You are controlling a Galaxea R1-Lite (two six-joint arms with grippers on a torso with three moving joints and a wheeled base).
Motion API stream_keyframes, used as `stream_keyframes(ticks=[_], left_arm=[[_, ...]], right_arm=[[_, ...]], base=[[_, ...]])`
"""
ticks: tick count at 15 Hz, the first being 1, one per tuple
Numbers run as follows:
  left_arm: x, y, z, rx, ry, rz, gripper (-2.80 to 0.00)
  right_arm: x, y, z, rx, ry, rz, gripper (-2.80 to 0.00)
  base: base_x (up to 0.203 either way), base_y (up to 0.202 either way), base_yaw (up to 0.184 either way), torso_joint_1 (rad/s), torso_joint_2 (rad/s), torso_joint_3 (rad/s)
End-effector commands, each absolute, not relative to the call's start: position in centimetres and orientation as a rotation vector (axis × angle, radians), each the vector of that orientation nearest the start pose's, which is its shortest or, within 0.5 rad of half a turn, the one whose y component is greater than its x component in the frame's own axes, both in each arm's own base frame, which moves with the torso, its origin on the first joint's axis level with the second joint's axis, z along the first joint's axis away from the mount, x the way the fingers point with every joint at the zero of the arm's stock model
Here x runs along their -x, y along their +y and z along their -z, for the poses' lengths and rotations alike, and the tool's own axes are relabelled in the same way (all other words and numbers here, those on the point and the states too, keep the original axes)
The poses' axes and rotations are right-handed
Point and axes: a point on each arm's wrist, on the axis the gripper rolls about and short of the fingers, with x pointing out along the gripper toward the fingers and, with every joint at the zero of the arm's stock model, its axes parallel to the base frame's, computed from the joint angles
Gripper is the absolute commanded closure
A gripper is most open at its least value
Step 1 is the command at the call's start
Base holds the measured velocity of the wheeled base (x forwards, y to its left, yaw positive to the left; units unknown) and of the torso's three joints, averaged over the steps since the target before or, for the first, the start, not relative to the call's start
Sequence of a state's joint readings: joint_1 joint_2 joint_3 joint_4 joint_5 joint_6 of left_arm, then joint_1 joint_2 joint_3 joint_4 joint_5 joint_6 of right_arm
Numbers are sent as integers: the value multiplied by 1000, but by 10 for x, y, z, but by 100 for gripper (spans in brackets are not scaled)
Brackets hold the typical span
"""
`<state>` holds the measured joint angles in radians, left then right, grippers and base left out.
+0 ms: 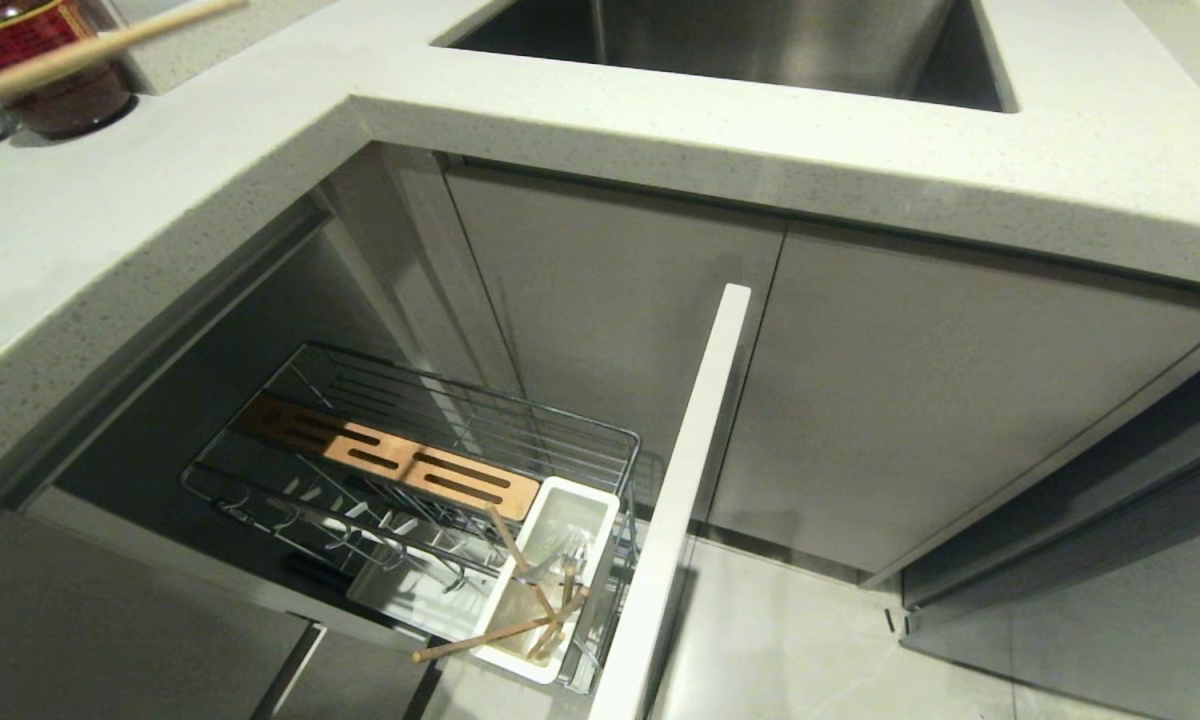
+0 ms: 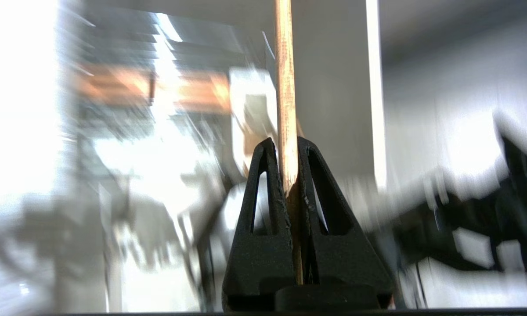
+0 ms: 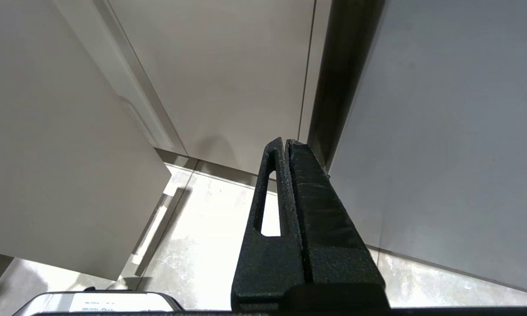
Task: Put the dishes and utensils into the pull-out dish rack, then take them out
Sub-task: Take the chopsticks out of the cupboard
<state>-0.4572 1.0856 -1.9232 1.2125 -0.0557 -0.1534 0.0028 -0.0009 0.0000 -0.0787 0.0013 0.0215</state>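
The pull-out dish rack (image 1: 570, 425) stands drawn out below the counter, with its wooden strip (image 1: 390, 455) and white front panel (image 1: 680, 500). Its white utensil cup (image 1: 506, 592) holds a few chopsticks, leaning out, and a silver fork (image 1: 572, 565). Another chopstick (image 1: 90, 50) hangs over the counter at the far left. My left gripper (image 2: 284, 142) is shut on that chopstick (image 2: 284, 66), which points toward the blurred rack; the gripper itself is outside the head view. My right gripper (image 3: 285, 141) is shut and empty, parked low by the cabinet doors. The dishes are out of view.
A red-lidded jar (image 1: 70, 100) stands on the counter (image 1: 210, 180) under the held chopstick. The steel sink (image 1: 760, 40) is set into the counter at the back. Closed cabinet doors (image 1: 910, 400) and a tiled floor (image 1: 810, 640) lie to the right of the rack.
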Motion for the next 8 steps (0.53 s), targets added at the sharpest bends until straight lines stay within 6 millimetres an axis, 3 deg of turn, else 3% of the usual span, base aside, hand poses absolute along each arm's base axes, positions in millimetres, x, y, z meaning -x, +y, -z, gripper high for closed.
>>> stream_keyframes(ticks=[1,4,8], left_arm=[[11,3,-416,120,241,284,0],[9,5,-422,136,126,-151,0],[-17,14,-418,108,161,-663,0]], right_arm=[[21,0,-76,-22,-55,-5,0],[21,0,-76,-22,-55,-5,0],[21,0,-76,-22,-55,-5,0]], base=[[0,0,0,0,0,0],[0,0,0,0,0,0],[0,0,0,0,0,0]])
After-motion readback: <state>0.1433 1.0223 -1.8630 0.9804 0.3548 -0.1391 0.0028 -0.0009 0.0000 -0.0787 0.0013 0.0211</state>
